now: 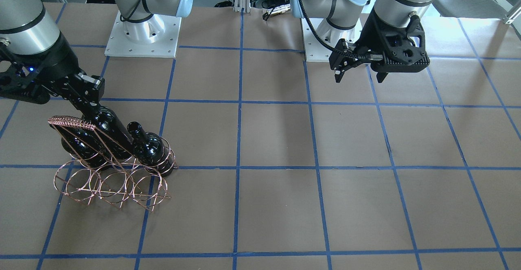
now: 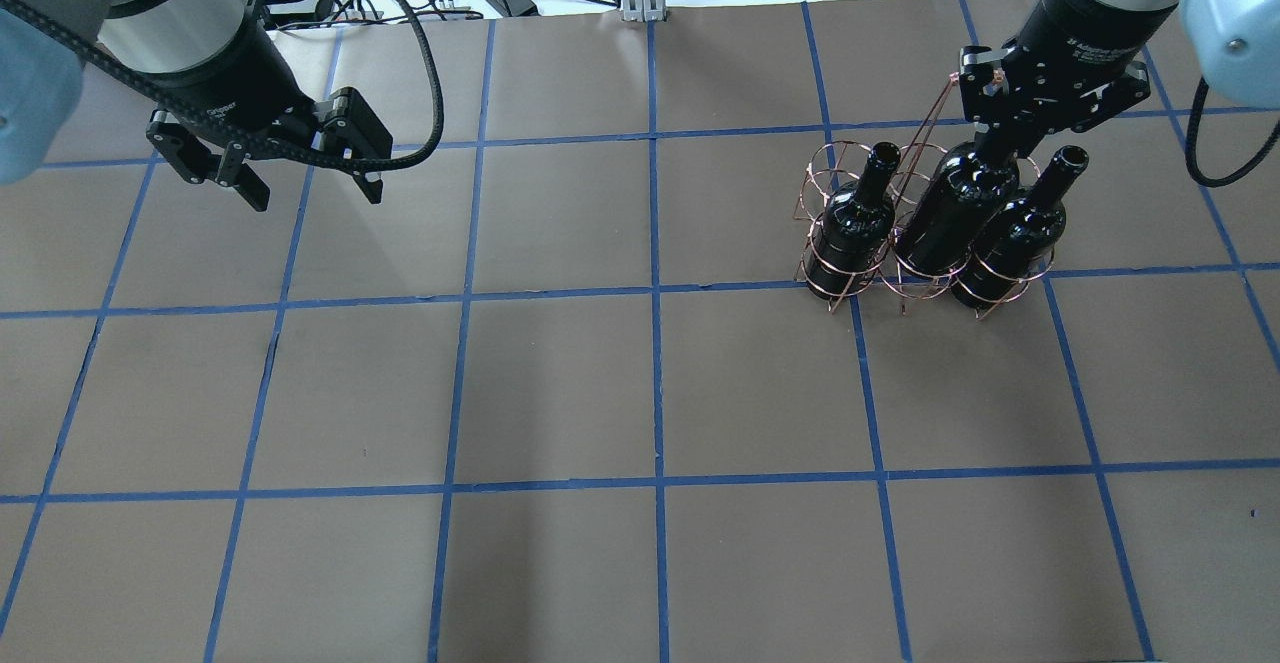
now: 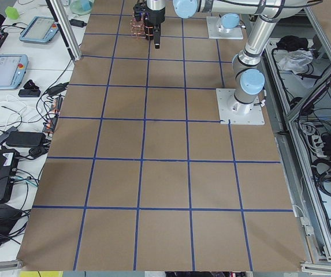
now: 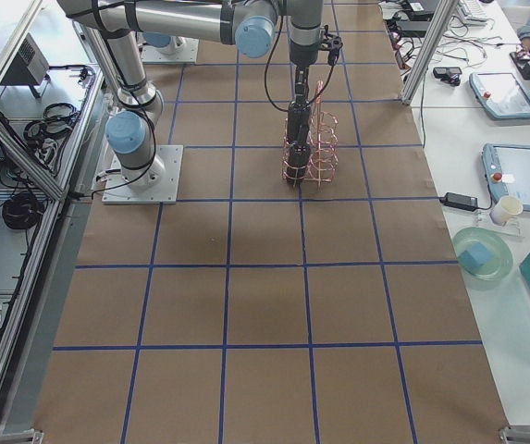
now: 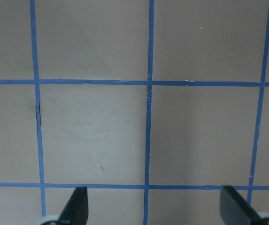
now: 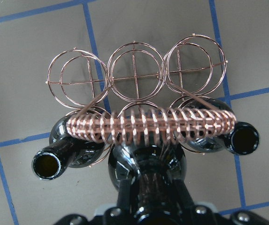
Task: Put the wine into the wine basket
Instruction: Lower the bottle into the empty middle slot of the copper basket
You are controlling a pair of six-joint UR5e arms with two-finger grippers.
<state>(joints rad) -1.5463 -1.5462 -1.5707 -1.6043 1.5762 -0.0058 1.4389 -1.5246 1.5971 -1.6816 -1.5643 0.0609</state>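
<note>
Counted three dark glass bottles, all upright in the basket row nearer the robot. Logged the wine bottle [image 2: 955, 213] in the middle ring of that row, neck clamped in the right gripper [image 2: 995, 133]; its base is off the table [image 2: 560, 393]. Noted a second bottle [image 2: 855, 228] and a third bottle [image 2: 1012, 238] in the two end rings just beside it, mouths open, nothing gripping them. Counted six rings on the copper wire basket [image 6: 134, 77], two rows of three: three filled, three unfilled on the operators' side. Noted one coil-wrapped handle [image 6: 148, 125] arching along the basket, close beside the three necks. Found the left gripper [image 2: 315, 193] well apart on the far side of the table, hanging above brown paper, jaws spread wide, holding nothing. Noted blue tape [image 2: 657, 393] marking the paper into squares.
</note>
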